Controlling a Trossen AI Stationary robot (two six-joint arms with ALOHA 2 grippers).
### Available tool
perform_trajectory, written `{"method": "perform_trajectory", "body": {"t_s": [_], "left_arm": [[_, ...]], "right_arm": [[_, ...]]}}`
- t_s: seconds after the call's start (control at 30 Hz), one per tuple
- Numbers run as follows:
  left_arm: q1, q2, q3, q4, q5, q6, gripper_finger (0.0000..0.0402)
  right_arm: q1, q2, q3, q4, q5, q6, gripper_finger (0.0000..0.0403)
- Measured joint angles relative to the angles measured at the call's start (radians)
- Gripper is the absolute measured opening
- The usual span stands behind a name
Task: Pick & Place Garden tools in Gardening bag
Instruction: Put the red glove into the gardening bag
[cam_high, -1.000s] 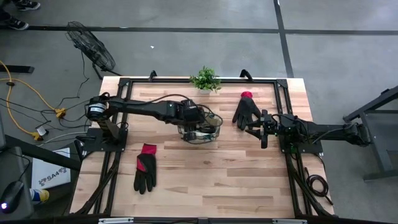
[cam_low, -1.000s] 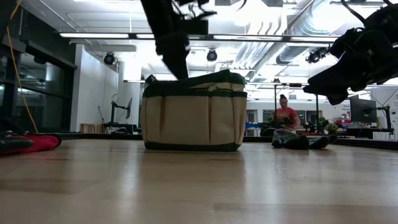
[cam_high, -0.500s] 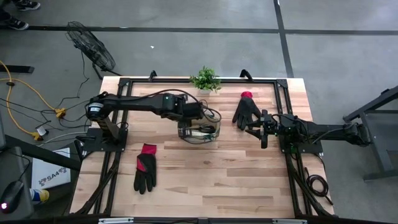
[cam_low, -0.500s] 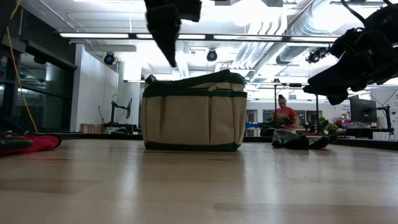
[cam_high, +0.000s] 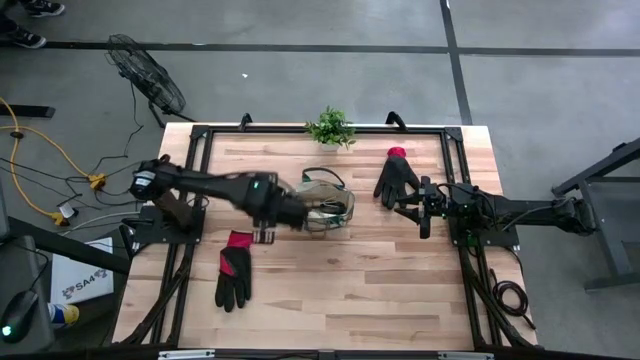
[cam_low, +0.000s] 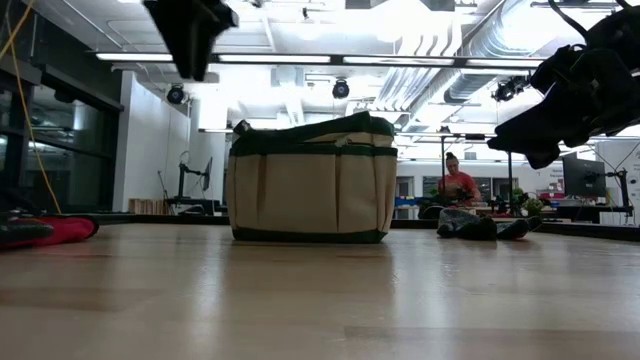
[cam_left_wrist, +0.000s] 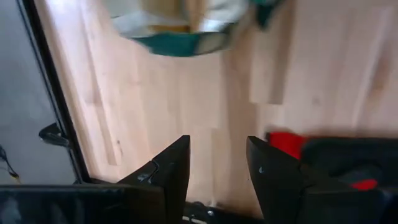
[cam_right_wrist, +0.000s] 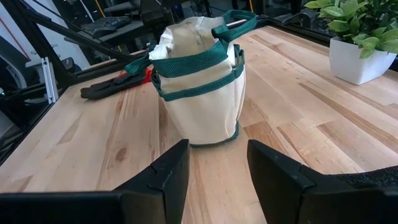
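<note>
Though legible nowhere, gardening bag (cam_high: 327, 205) unlabelled.

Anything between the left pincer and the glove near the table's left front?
Nothing visible. The left pincer, open and empty, hangs just beside that glove, with only bare table between them. The bag sits off to the other side.

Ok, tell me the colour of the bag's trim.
Dark green, on a khaki bag; clearest in the right wrist view.
</note>
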Motion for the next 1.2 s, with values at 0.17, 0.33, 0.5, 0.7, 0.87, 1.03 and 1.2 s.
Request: {"method": "perform_trajectory", "body": {"t_s": [0.17,0.33,0.5,0.7,0.87,1.03,1.2], "left_arm": [[-0.128,-0.044,-0.106,0.003,-0.003,-0.106,0.0152],[-0.244,-0.088,-0.251,0.016,-0.01,-0.256,0.0152],[-0.34,-0.112,-0.39,0.056,-0.027,-0.364,0.0154],[-0.412,-0.114,-0.501,0.143,-0.027,-0.463,0.0203],[-0.42,-0.115,-0.561,0.205,0.028,-0.532,0.027],[-0.418,-0.115,-0.615,0.314,0.104,-0.52,0.0316],[-0.418,-0.115,-0.696,0.445,0.166,-0.499,0.0334]], "right_arm": [[0.0,0.0,0.0,0.0,0.0,0.0,0.0154],[0.0,0.0,0.0,0.0,0.0,0.0,0.0154],[0.0,0.001,0.0,0.0,0.0,0.0,0.0154],[0.0,0.001,0.0,0.0,0.0,0.0,0.0154],[0.0,0.001,0.0,0.0,0.0,0.0,0.0154],[0.0,0.001,0.0,0.0,0.0,0.0,0.0154],[0.0,0.001,0.0,0.0,0.0,0.0,0.0154]]}}
